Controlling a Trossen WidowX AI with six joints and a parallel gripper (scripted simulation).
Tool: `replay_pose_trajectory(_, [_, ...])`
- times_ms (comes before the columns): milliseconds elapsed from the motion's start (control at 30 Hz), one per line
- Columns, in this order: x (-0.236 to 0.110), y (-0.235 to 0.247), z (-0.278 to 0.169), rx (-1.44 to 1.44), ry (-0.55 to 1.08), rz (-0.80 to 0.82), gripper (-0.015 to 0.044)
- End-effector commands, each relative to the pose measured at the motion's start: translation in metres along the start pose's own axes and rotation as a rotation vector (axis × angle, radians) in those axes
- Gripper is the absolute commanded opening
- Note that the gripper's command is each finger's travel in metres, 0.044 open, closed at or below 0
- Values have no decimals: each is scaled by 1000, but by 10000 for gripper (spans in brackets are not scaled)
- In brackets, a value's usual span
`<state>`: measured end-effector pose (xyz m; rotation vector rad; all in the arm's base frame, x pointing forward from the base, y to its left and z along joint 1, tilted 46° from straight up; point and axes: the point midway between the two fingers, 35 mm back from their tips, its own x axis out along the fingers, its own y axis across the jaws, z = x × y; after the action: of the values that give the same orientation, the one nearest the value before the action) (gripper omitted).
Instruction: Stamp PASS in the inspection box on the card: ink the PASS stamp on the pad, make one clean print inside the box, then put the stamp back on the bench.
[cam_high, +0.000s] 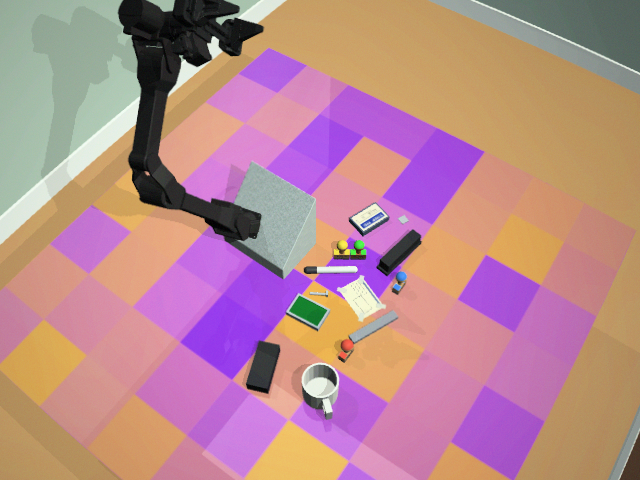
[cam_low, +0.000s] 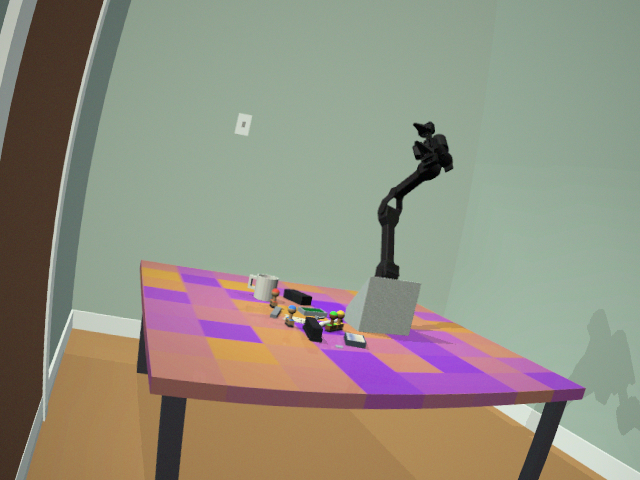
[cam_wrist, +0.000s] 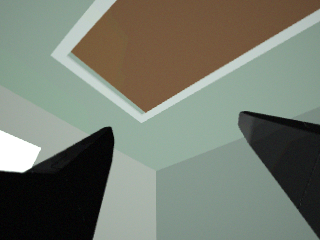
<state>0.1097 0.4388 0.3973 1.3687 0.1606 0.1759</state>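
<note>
My gripper (cam_high: 250, 19) (cam_low: 414, 136) (cam_wrist: 176, 125) is open and empty, high above the table and far from the stamps. A cream card (cam_high: 356, 296) with printed lines lies mid-table. The green ink pad (cam_high: 308, 311) (cam_low: 312, 311) lies left of it in the top view. A yellow-knobbed stamp (cam_high: 342, 245) (cam_low: 340, 313) and a green-knobbed stamp (cam_high: 359, 245) (cam_low: 333, 314) stand side by side above the card. A blue-knobbed stamp (cam_high: 401, 277) (cam_low: 292, 308) stands right of it, a red-knobbed stamp (cam_high: 346, 345) (cam_low: 275, 292) below. Stamp wording is unreadable.
A grey wedge block (cam_high: 276, 217) (cam_low: 387, 307) stands by the arm's base. Around the card are a white marker (cam_high: 336, 269), a screw (cam_high: 318, 293), a cassette (cam_high: 368, 218), a long black object (cam_high: 399, 252) and a grey bar (cam_high: 373, 326). A black block (cam_high: 263, 365) and mug (cam_high: 320, 386) stand lower.
</note>
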Motion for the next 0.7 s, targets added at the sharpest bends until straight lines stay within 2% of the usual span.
replay_pose_trajectory(0, [2, -1, 0, -7, 0, -1, 374])
replay_pose_trajectory(200, [58, -46, -6, -257, 5, -56, 218])
replay_pose_trajectory(433, [121, -130, 0, -591, 10, -211, 218])
replay_pose_trajectory(667, [170, -223, 32, -883, 47, -436, 218])
